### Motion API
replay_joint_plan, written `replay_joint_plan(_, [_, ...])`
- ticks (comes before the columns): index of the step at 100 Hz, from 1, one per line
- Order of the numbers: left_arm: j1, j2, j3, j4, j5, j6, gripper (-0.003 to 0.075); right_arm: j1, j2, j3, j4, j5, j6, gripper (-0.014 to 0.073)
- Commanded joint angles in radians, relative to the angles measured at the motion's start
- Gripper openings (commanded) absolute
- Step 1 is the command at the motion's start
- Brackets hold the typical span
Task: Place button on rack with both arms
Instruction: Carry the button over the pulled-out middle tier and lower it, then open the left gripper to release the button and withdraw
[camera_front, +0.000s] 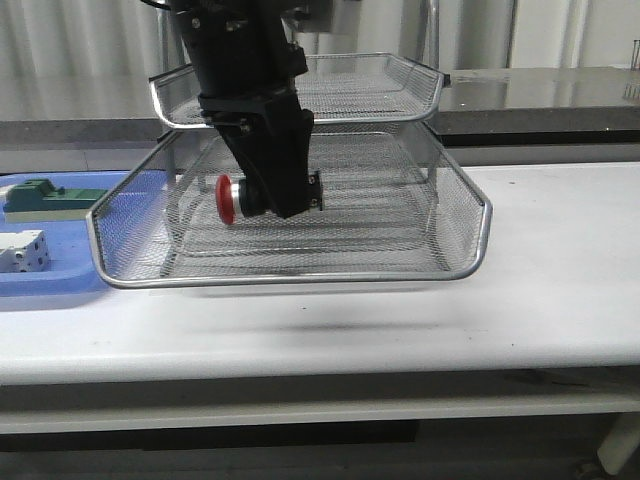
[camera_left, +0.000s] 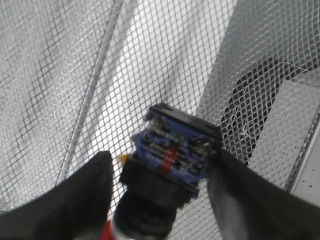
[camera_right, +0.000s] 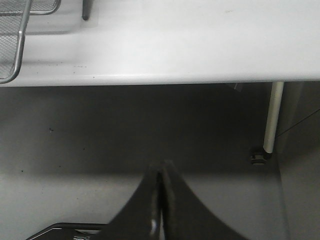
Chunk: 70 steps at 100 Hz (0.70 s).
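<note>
The button (camera_front: 240, 197), with red head, black collar and blue-black block, lies on its side low over the mesh floor of the rack's (camera_front: 480, 230) lower tier. My left gripper (camera_front: 283, 208) reaches down into that tier around it. In the left wrist view the button (camera_left: 175, 150) sits between the fingers of my left gripper (camera_left: 160, 160) over the rack mesh (camera_left: 165, 60). One finger (camera_left: 90, 190) stands apart with mesh showing in the gap. The other touches the block's corner. My right gripper (camera_right: 161, 167) is shut and empty, out past the table's front edge (camera_right: 175, 80).
A flat blue tray (camera_front: 40, 280) lies left of the rack with a green block (camera_front: 45, 195) and a white block (camera_front: 22, 250) on it. The rack's upper tier (camera_front: 400, 75) is behind the left arm. A rack corner (camera_right: 17, 50) and a table leg (camera_right: 272, 115) show in the right wrist view.
</note>
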Motion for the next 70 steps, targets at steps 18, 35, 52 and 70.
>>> replay_joint_plan(18, [-0.008, -0.056, -0.025, -0.021, -0.025, -0.008, 0.0528, -0.004, 0.003, -0.036, -0.013, -0.051, -0.002, -0.0067])
replay_joint_plan(35, [-0.008, -0.071, -0.027, -0.044, 0.020, -0.010, 0.0527, -0.004, 0.003, -0.036, -0.013, -0.051, -0.002, -0.0067])
replay_joint_plan(52, [-0.001, -0.119, -0.027, -0.058, 0.084, -0.071, 0.0527, -0.004, 0.003, -0.036, -0.013, -0.051, -0.002, -0.0067])
replay_joint_plan(70, [0.025, -0.216, -0.027, -0.058, 0.084, -0.103, 0.0525, -0.004, 0.003, -0.036, -0.013, -0.051, -0.002, -0.0067])
